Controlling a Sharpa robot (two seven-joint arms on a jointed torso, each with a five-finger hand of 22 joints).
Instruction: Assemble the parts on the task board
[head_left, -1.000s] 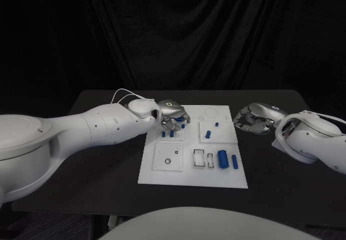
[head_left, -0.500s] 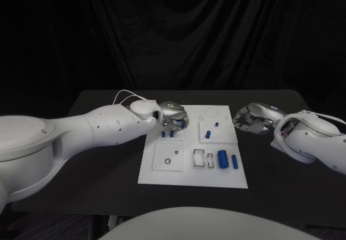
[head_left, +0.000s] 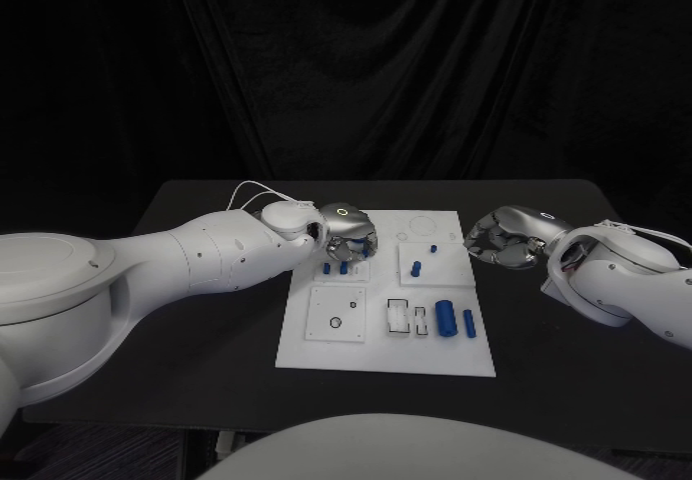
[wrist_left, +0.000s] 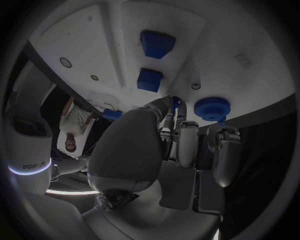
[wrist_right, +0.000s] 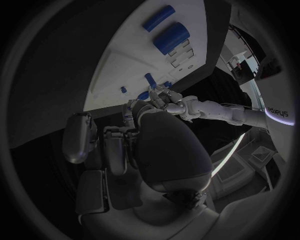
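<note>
- The left robot hand (head_left: 346, 228) has moved a little away from the far left corner of the board (head_left: 387, 355) since a second ago, and its fingers have curled in more.
- The right robot hand (head_left: 502, 238) has hardly moved. It still waits just past the board's right edge.
- This looks like the left robot hand is busy taking hold of a small piece at the far left of the board, so the job is still going on.
- The left robot hand's fingers are close together, low over the board. A thin blue pin (wrist_left: 175, 103) sits at the fingertips (wrist_left: 167, 111), and they seem to pinch it, but I cannot tell for sure.
- A round blue knob (wrist_left: 212, 108) stands on the board just beside those fingers.
- Two blue blocks (wrist_left: 156, 43) lie further along the board.
- The right robot hand is curled in and holds nothing that I can see.
- A fat blue roll (head_left: 447, 317) and a thin one (head_left: 469, 321) lie at the near right of the board, not yet used.
- The board lies in the middle of the bench (head_left: 188, 330).
</note>
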